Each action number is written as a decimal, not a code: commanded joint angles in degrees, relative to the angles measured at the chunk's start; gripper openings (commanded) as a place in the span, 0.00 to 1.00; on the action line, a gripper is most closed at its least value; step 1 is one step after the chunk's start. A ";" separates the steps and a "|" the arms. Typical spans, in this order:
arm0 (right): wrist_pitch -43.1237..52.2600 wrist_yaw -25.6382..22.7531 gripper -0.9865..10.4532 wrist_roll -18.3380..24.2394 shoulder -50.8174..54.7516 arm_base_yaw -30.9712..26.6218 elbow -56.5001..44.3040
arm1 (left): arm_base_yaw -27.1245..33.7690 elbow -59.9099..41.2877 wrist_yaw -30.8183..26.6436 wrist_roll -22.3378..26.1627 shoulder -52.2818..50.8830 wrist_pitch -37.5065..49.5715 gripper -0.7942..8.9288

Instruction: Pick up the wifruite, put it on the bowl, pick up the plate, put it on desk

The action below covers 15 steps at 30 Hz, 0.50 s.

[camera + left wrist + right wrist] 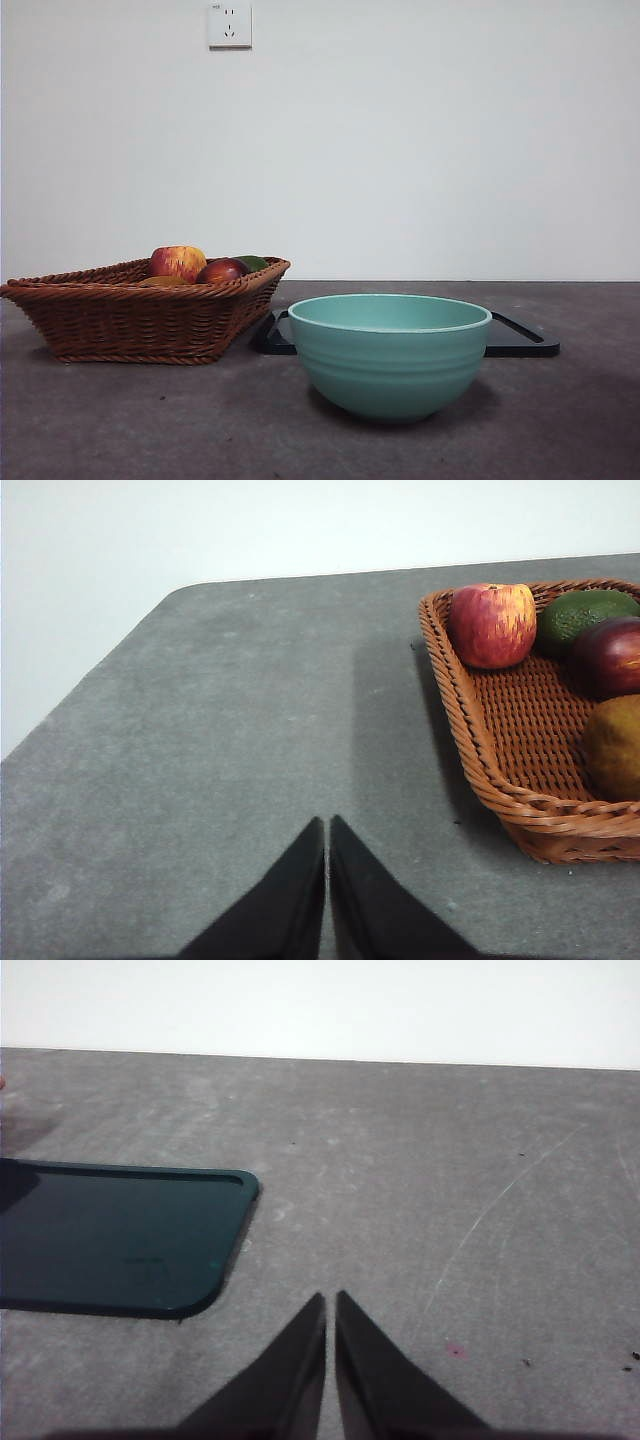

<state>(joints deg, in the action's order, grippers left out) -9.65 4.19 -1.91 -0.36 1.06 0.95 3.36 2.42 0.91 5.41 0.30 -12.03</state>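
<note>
Clearly both end effectors, left [327,825] and right [331,1300], pressed together over bare desk [150,420]

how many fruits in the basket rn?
4 visible, all in the wicker basket: streaked apple at the far corner, green fruit beside it, dark red fruit next, brownish-orange wifruite nearest. The left wrist view crops the basket, so more may be hidden.
</note>
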 commanded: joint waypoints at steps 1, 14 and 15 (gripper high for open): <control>-0.52 -0.20 0.09 -0.59 0.15 -0.13 -0.33 | 0.11 -0.83 -0.09 -0.11 -0.13 -1.27 0.09; 0.66 -0.13 0.09 -0.63 0.15 -0.11 -0.28 | 0.11 -0.83 -0.09 -0.13 -0.13 -1.27 0.09; 0.66 -0.13 0.09 -0.63 0.15 -0.11 -0.28 | 0.11 -0.83 -0.09 -0.11 -0.13 -1.27 0.09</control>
<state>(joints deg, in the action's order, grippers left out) -9.45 4.21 -1.91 -0.36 1.06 0.93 3.36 2.42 0.89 5.41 0.30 -12.01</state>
